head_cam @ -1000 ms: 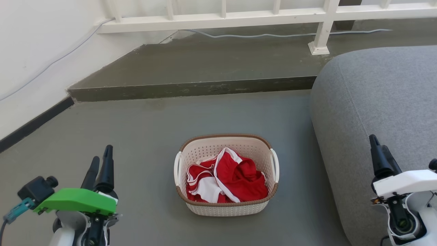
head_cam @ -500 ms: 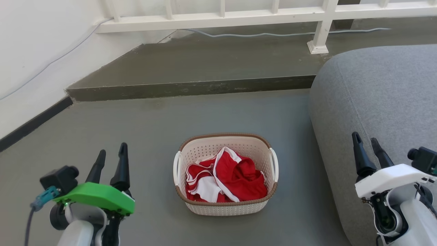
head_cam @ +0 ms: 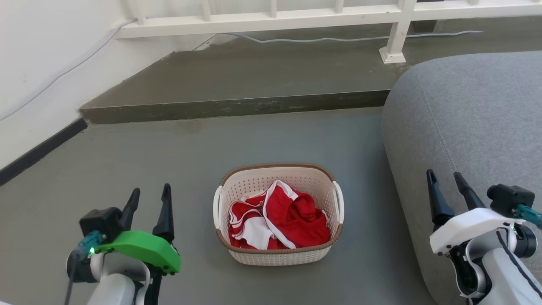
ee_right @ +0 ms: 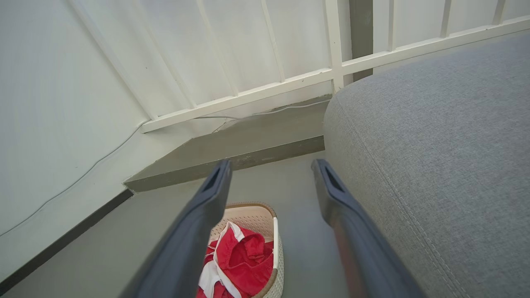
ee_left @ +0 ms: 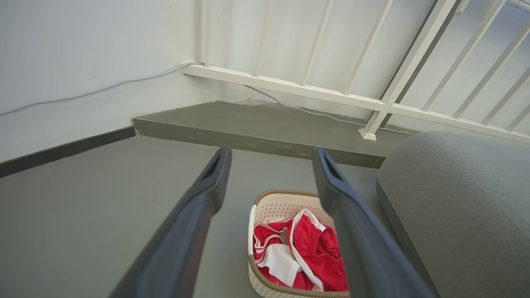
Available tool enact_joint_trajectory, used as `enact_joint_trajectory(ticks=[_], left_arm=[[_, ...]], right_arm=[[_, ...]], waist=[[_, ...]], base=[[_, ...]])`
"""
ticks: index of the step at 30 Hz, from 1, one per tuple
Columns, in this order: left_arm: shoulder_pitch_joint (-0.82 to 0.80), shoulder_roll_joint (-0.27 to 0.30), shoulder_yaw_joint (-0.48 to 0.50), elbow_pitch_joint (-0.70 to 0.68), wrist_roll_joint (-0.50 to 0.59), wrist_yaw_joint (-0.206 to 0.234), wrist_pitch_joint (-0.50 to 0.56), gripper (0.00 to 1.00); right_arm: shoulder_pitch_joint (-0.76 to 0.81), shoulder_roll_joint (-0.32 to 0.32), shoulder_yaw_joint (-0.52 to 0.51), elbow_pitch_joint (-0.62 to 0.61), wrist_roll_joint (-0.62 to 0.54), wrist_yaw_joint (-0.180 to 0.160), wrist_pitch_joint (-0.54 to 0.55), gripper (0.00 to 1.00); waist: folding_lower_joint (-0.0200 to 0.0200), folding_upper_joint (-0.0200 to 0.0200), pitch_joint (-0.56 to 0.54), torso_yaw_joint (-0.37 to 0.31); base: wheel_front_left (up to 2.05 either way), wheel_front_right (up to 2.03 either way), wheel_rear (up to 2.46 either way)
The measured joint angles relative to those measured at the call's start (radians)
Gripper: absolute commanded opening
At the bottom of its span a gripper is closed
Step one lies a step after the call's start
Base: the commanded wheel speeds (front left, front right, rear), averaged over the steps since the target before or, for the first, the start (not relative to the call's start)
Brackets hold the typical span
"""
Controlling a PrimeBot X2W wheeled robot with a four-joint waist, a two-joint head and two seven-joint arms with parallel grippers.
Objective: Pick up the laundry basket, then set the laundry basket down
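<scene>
The laundry basket [head_cam: 317,190] stands on the grey floor, cream-white and perforated with a brown rim and white side handles, holding red and white clothes [head_cam: 279,220]. My left gripper [head_cam: 151,190] hovers open to the basket's left, clear of it. My right gripper [head_cam: 443,175] is open to the right, in front of the grey sofa. In the left wrist view the laundry basket [ee_left: 275,205] lies between and below the open fingers [ee_left: 198,207]. In the right wrist view the laundry basket [ee_right: 248,215] sits low centre, partly behind the left finger.
A grey sofa [head_cam: 474,127] fills the right side, close to the basket. A raised concrete step [head_cam: 233,106] runs behind, with a white railing [head_cam: 271,19] and a cable [head_cam: 317,40] on it. A white wall [head_cam: 38,63] with a dark skirting stands at the left.
Both grippers have stayed open and moved inward toward the basket. The camera has tilted down slightly. The basket has stayed put.
</scene>
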Motion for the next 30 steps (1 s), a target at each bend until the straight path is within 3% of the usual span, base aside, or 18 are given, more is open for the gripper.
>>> enact_joint_trajectory(ticks=[18,30], left_arm=[[-0.053,-0.010,-0.056,0.102,0.221,0.043,-0.062,1.00],[-0.069,-0.032,-0.036,0.126,0.221,0.045,-0.062,1.00]], right_arm=[[-0.043,-0.007,0.061,0.073,-0.227,-0.016,-0.061,1.00],[-0.057,0.001,0.048,0.083,-0.238,-0.015,-0.062,1.00]], waist=[[0.0000,0.0000,0.001,-0.011],[0.0000,0.0000,0.000,-0.011]], base=[[0.00,0.00,0.00],[0.00,0.00,0.00]])
